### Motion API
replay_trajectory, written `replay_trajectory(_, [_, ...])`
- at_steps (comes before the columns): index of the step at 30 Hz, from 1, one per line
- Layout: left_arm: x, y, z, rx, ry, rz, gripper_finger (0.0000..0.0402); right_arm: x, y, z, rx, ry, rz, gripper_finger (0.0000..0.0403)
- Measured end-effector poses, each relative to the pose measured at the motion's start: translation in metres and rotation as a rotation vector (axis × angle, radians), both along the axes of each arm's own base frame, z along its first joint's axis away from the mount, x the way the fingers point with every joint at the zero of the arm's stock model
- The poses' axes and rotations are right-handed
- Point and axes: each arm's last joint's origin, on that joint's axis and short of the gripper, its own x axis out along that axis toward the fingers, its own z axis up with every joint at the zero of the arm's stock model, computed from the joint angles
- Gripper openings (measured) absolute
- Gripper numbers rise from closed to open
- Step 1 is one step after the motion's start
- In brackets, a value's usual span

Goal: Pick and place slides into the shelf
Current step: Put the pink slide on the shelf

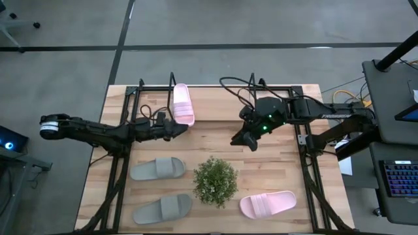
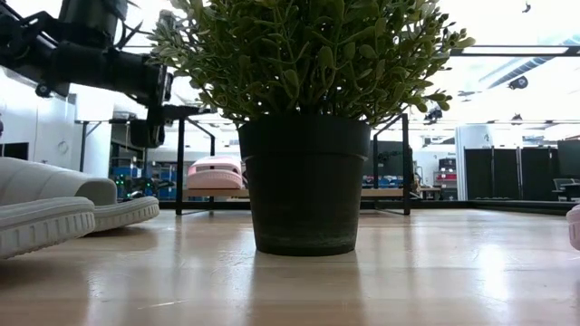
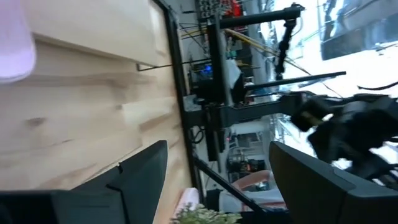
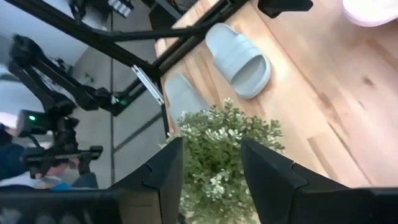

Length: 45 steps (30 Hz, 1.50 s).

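One pale pink slide (image 1: 183, 103) lies sole-down on the shelf (image 1: 209, 98) at the table's far side, toward its left end; the low view shows this pink slide (image 2: 215, 174) on the raised board. My left gripper (image 1: 181, 128) hovers open just near of it, pointing level, with nothing between its fingers (image 3: 217, 149). Two grey slides (image 1: 158, 168) (image 1: 163, 207) lie on the table at the near left. A second pink slide (image 1: 268, 203) lies at the near right. My right gripper (image 1: 239, 140) hangs open over the table's middle, tilted down toward the plant (image 4: 224, 143).
A bushy green plant (image 1: 215, 181) in a dark pot (image 2: 304, 181) stands at the table's near middle, between the grey slides and the near pink slide. The shelf's thin black rails (image 2: 179, 163) rise at the far side. Bare board on the shelf lies right of the pink slide.
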Motion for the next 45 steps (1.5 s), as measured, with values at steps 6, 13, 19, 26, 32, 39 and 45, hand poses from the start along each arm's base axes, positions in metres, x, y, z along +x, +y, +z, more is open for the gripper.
replay_trajectory(6, [-0.005,0.0,0.009,0.006,-0.055,0.0,0.0266,-0.013,0.012,-0.017,0.071,-0.028,-0.04,0.0151])
replay_trajectory(13, [-0.007,-0.002,0.02,0.012,-0.114,-0.035,0.0266,-0.03,0.025,-0.042,0.165,-0.052,-0.088,0.0151])
replay_trajectory(19, [-0.008,-0.002,0.025,0.012,-0.169,-0.046,0.0266,-0.045,0.036,-0.065,0.211,-0.027,-0.134,0.0151])
replay_trajectory(26, [-0.007,-0.002,0.027,0.013,-0.198,-0.046,0.0266,-0.064,0.051,-0.088,0.262,0.023,-0.151,0.0151])
replay_trajectory(32, [-0.006,-0.002,0.026,0.011,-0.186,-0.046,0.0266,-0.078,0.066,-0.107,0.297,0.063,-0.161,0.0151])
replay_trajectory(39, [-0.006,-0.002,0.026,0.012,-0.187,-0.045,0.0266,-0.089,0.08,-0.129,0.324,0.081,-0.21,0.0151])
replay_trajectory(45, [-0.006,-0.002,0.025,0.01,-0.183,-0.041,0.0266,-0.097,0.09,-0.149,0.369,0.105,-0.213,0.0151])
